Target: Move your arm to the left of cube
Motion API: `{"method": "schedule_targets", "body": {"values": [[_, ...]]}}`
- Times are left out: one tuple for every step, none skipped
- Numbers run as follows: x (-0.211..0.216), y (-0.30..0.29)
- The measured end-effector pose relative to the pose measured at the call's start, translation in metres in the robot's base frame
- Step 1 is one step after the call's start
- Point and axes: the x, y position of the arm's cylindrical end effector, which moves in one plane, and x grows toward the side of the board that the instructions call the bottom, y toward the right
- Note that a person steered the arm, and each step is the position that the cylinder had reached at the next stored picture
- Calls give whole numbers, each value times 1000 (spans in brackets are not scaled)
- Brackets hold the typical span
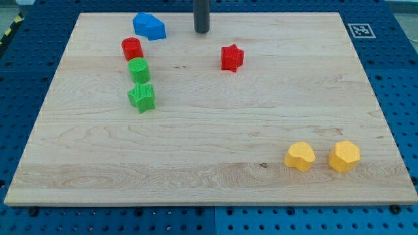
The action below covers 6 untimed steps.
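Observation:
My tip (201, 31) rests near the view's top edge of the wooden board (209, 143), just right of centre-left. Two touching blue blocks lie to the tip's left. A red star block (231, 57) lies below and to the right of the tip. A red cylinder (132, 49), a green cylinder (138, 69) and a green star block (142, 97) form a column on the left. A yellow heart-like block (300, 156) and a yellow hexagonal block (344, 156) sit at the lower right. I cannot make out a clear cube shape.
The board lies on a blue perforated table (398, 98). A black-and-white marker tag (360, 30) is at the board's top right corner.

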Motion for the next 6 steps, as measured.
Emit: {"method": "schedule_targets", "body": {"values": [[-26, -5], [-27, -14], [-26, -49], [-26, -108], [-26, -161], [-22, -190]]}}
